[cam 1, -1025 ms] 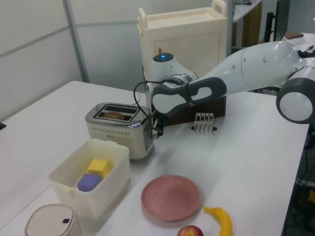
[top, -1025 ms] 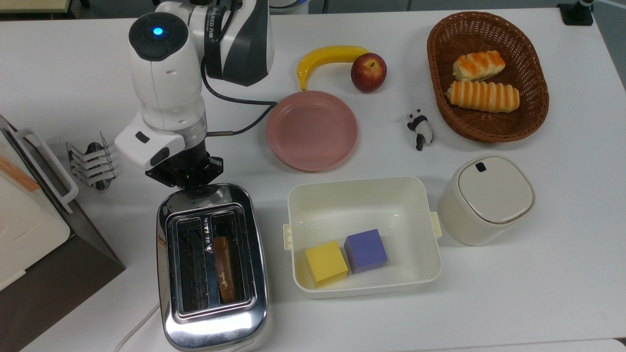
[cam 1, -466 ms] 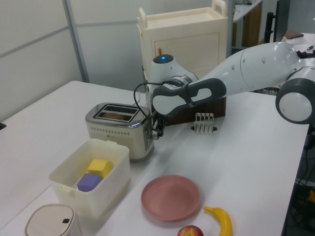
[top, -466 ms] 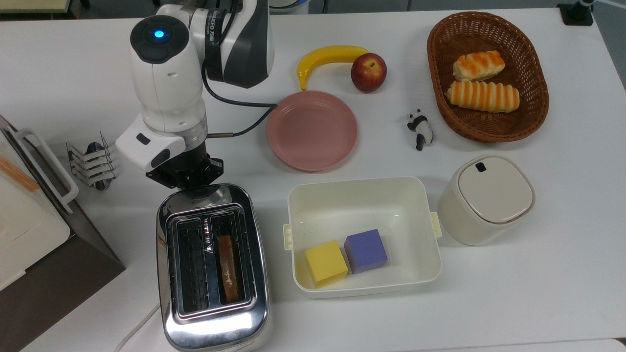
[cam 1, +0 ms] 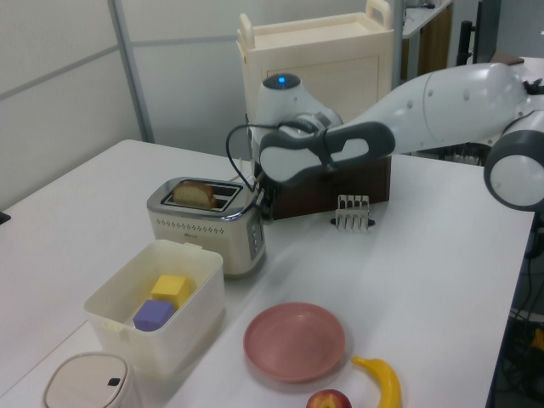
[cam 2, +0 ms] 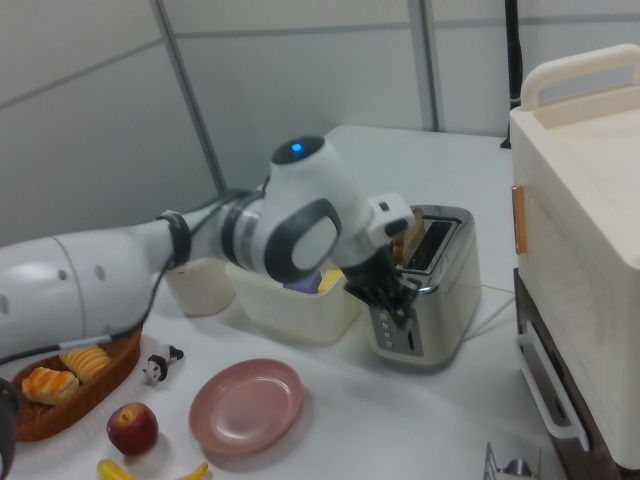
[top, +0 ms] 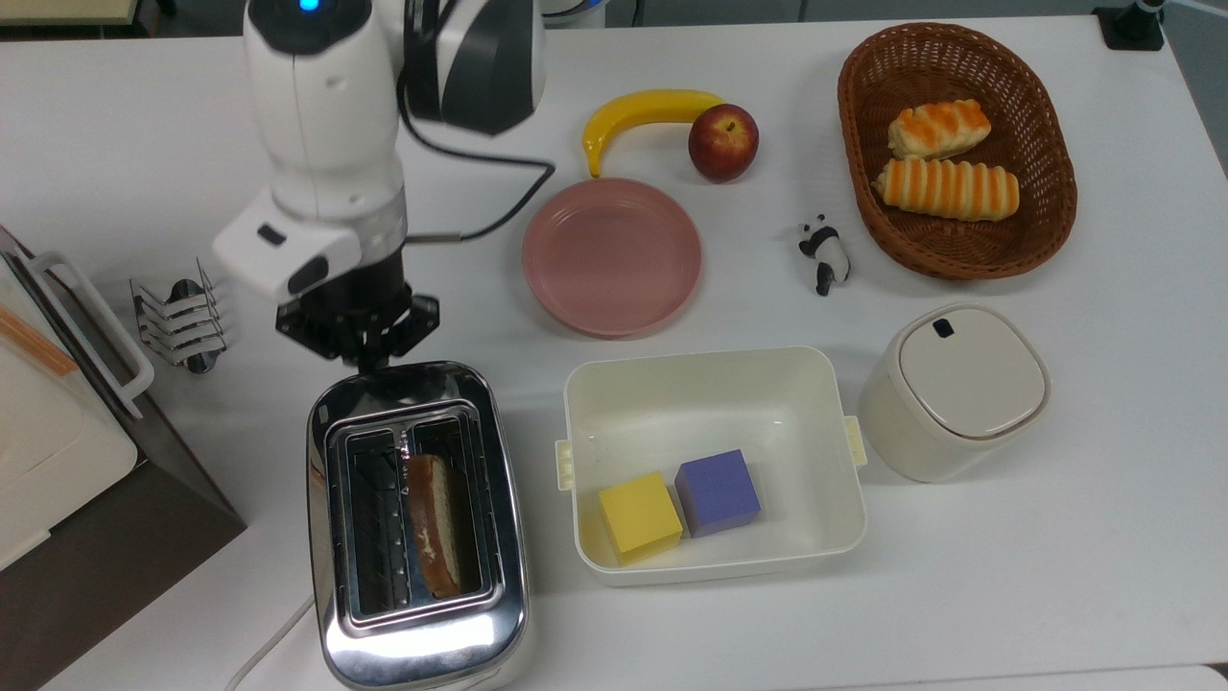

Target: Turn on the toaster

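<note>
Breadbox-type appliance [top: 58, 451], cream top w/ brown base & white handle, at top view's far left; wire toast rack [top: 177, 321] just beside it on white table [top: 1055, 576]. Next over, chrome two-slot toaster [top: 417, 528] near front edge, bread slice [top: 434, 523] standing up out of its right-hand slot, white cord trailing off front-left corner. Gripper [top: 369, 357] sits right at toaster's far end, pointing down, fingertips by the end panel w/ the controls; fingers are closed, can't tell if they touch the lever. Arm comes in from top edge. In right view gripper [cam 2: 398, 300] overlaps the control panel. Right of toaster: cream bin [top: 715, 384] w/ yellow cube [top: 639, 516] & purple cube [top: 718, 491] touching. Behind it pink plate [top: 611, 255], banana [top: 643, 113] & red apple [top: 722, 142] touching. Further right panda figurine [top: 824, 253], lidded cream container [top: 955, 392], wicker basket [top: 854, 125] w/ two striped bread rolls [top: 945, 187].
</note>
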Controlling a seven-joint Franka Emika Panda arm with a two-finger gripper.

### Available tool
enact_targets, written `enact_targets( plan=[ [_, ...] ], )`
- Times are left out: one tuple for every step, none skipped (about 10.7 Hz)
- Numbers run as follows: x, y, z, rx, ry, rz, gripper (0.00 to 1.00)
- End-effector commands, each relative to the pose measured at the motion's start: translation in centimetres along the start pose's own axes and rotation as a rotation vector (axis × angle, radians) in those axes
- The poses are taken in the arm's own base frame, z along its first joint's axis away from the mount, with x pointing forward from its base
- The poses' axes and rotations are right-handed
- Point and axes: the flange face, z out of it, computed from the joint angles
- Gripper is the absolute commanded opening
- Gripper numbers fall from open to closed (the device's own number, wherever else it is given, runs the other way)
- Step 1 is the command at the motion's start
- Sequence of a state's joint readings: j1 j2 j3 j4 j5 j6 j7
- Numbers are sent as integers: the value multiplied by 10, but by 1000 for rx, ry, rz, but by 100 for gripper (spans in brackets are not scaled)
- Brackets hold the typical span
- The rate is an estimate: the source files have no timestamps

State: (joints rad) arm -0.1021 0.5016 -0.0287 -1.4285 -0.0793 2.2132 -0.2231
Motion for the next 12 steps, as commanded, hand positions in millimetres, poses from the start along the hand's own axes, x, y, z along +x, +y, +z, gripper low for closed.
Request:
enact_targets(
  plan=[
    [-8,-23,-73,21,-40,-22,0],
    [-13,-30,-91,36,-78,-28,0],
    [-18,-40,-111,47,-106,-30,0],
    [-25,-45,-126,51,-133,5,0],
    [-29,-53,-136,54,-161,43,0],
    [-33,-62,-147,54,-183,76,0],
    [-39,-66,-153,53,-217,119,0],
    [-46,-71,-161,51,-248,147,0],
    [-52,-72,-168,52,-273,158,2],
    [-60,-72,-179,53,-287,158,8],
    [-69,-68,-194,53,-277,164,38],
    [-77,-64,-204,54,-268,161,71]
  ],
)
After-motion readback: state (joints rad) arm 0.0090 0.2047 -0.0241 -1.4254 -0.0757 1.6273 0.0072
